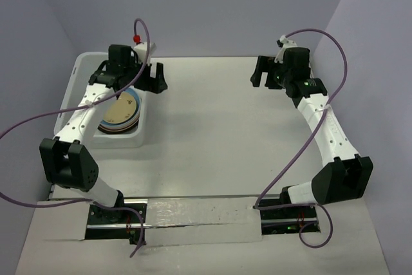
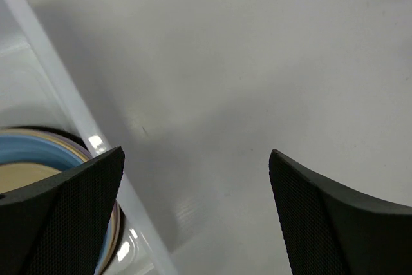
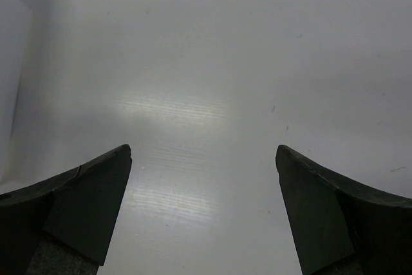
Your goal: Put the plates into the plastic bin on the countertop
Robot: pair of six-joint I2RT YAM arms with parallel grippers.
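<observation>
The plates (image 1: 122, 115) lie stacked inside the white plastic bin (image 1: 80, 72) at the left of the countertop (image 1: 212, 127). The top one shows a cream centre and a blue ring. My left gripper (image 1: 156, 82) hangs open and empty over the bin's right wall, by its far corner. In the left wrist view the bin wall (image 2: 58, 94) runs diagonally, the plates (image 2: 38, 152) sit at lower left, and the left gripper (image 2: 196, 178) spans wall and bare countertop. My right gripper (image 1: 259, 75) stands open at the far right, holding nothing; in its wrist view the right gripper (image 3: 203, 159) looks down on white surface.
Pale lilac walls (image 1: 212, 4) enclose the countertop on three sides. Purple cables (image 1: 26, 127) loop off both arms. A pale white edge (image 3: 9, 62) shows at the left of the right wrist view.
</observation>
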